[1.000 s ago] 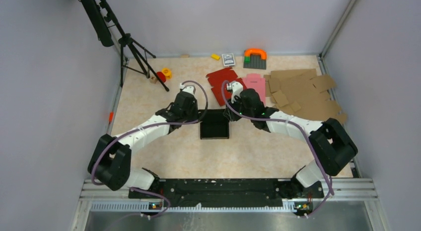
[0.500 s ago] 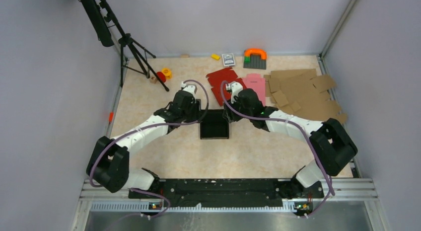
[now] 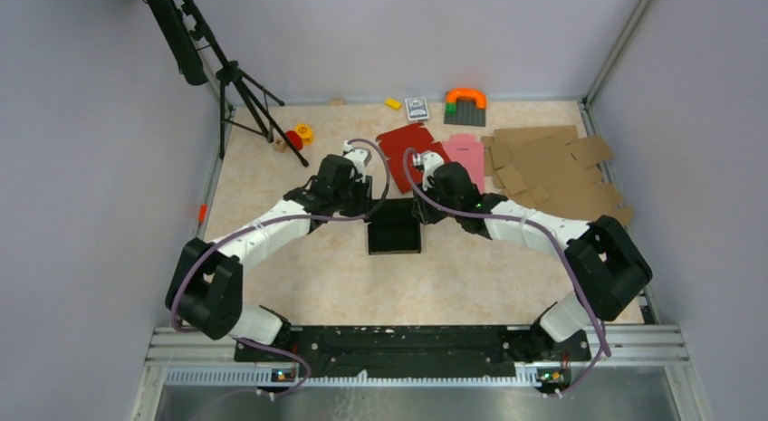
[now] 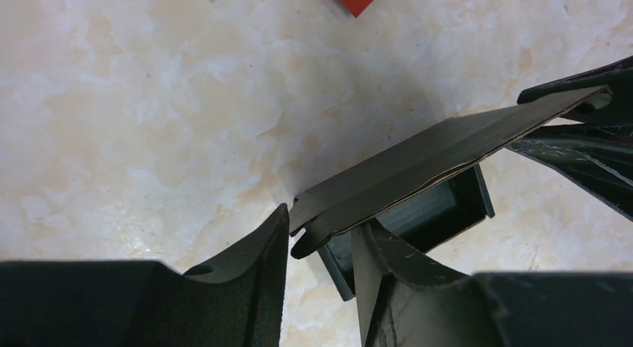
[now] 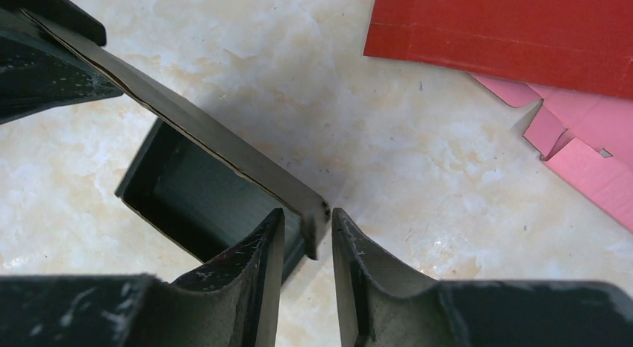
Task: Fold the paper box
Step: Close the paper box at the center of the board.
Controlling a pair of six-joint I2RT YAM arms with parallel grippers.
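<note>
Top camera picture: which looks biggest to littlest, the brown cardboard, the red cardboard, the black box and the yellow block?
1. Brown cardboard pile: biggest by far.
2 and 3. Red cardboard and black paper box: they look close, and the red one is partly hidden, so no ranking.
4. Yellow block: littlest.

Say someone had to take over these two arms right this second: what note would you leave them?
Left gripper: jaws astride the left end of the paper box's raised lid; firm pinch or not, cannot tell.
Right gripper: the same at the right end.
Box: mid-table, between the arms.
Done: already an open tray, walls up.
Left to do: probably fold the lid's flap in, then close the lid over the tray.
Red blank and pink blank lie flat behind it.
</note>
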